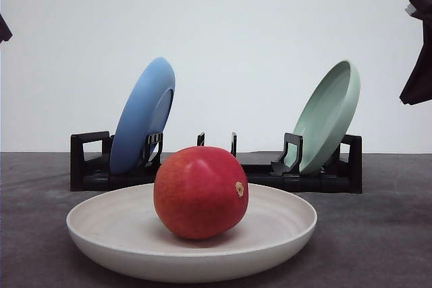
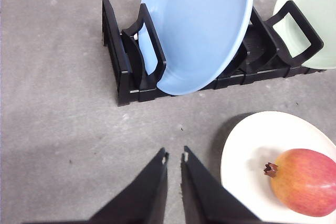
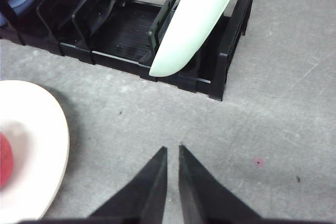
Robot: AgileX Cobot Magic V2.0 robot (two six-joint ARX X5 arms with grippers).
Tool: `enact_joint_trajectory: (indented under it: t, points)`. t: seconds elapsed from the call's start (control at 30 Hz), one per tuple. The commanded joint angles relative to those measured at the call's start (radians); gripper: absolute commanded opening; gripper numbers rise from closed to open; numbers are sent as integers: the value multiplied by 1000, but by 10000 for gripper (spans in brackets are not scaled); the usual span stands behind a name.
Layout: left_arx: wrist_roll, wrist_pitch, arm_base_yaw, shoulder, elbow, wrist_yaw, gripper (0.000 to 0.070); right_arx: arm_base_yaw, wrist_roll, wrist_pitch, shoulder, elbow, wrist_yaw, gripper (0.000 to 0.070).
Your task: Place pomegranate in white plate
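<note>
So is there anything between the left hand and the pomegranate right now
Nothing visible. The pomegranate already sits in the white plate, and the left hand, its fingers nearly closed and empty, hangs over bare table beside the plate. The black rack with the blue plate stands farther back.

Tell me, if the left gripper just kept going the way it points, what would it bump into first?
Probably the bare grey tabletop just ahead of the left gripper. Beyond that lies the black rack holding the blue plate, though depth is hard to judge here.
</note>
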Motion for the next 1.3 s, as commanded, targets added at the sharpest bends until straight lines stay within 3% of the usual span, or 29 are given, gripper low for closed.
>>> enact_joint_trajectory:
  t: [0.0, 0.37, 0.5, 0.67, 0.8, 1.0, 1.27]
  points:
    - [10, 10, -2, 3, 19, 5, 25, 1, -11, 15, 4, 3, 3, 28]
    - [11, 13, 4, -11, 16, 5, 25, 1, -11, 23, 4, 3, 3, 28]
    - [60, 37, 28, -68, -19, 5, 26, 1, -11, 23, 4, 3, 3, 28]
    - [102, 115, 92, -186, -122, -9, 25, 1, -11, 23, 4, 3, 3, 28]
    - [101, 250, 151, -308, -239, -18, 25, 1, -11, 23, 4, 3, 3, 28]
    - [96, 439, 171, -505, -455, -119, 26, 1, -11, 24, 4, 3, 3, 28]
    - [63, 458, 171, -720, -662, -166, 26, 1, -11, 25, 4, 3, 3, 28]
